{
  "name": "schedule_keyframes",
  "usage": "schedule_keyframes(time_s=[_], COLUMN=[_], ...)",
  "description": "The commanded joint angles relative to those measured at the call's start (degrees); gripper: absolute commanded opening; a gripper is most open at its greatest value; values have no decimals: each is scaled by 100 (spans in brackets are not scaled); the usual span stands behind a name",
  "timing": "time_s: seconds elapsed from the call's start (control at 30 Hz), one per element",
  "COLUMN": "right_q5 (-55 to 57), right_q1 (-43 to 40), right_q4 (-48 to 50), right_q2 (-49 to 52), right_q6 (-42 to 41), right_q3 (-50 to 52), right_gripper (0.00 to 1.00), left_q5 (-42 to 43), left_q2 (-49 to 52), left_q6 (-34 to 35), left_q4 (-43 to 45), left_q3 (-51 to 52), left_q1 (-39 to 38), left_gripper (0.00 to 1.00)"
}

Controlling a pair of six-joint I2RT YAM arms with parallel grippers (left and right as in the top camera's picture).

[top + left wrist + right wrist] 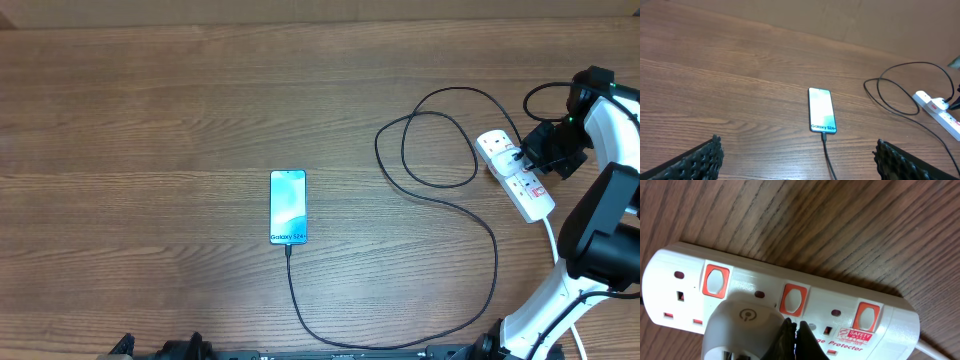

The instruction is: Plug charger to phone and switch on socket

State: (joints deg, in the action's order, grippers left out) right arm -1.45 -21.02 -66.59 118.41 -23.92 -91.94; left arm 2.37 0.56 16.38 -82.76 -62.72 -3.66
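The phone [288, 207] lies flat mid-table with its light blue screen lit, also in the left wrist view [822, 110]. The black charger cable [470, 215] is plugged into its near end and loops right to a white plug on the socket [512, 172], a white power strip with red switches [792, 300]. My right gripper [795, 330] is shut, fingertips pressed down on the strip just below the middle red switch, beside the white plug [740, 330]. My left gripper [797, 160] is open and empty, high at the near edge, well short of the phone.
The strip's white cord [553, 240] runs toward the near right past my right arm's base. The black cable loops [900, 90] lie between phone and strip. The wooden table [150, 150] stretches left.
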Motion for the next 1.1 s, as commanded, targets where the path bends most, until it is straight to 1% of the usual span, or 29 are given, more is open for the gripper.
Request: schedule_keyframes(time_s=[0.0,0.27,0.57,0.7,0.83,0.97,1.07], right_q5=[-125,-129,-52,595,649,402,-350], right_q1=[-17,81,74,-63,-129,-50,114], right_q4=[105,328,142,-643,-1329,-1604,-1362], right_q2=[72,404,433,319,17,-619,-1357], right_q6=[15,-4,22,-4,-4,-28,-195], right_q3=[-138,181,61,-737,-1694,-2549,-3047], right_gripper=[4,4,4,4,4,4,4], left_q5=[83,83,83,83,83,83,83], left_q2=[-31,-31,-31,-31,-31,-31,-31], left_q6=[57,57,57,57,57,57,57], left_q4=[0,0,0,0,0,0,0], left_q3=[-28,-28,-28,-28,-28,-28,-28], left_q1=[22,22,22,22,22,22,22], left_gripper=[100,100,100,100,100,100,100])
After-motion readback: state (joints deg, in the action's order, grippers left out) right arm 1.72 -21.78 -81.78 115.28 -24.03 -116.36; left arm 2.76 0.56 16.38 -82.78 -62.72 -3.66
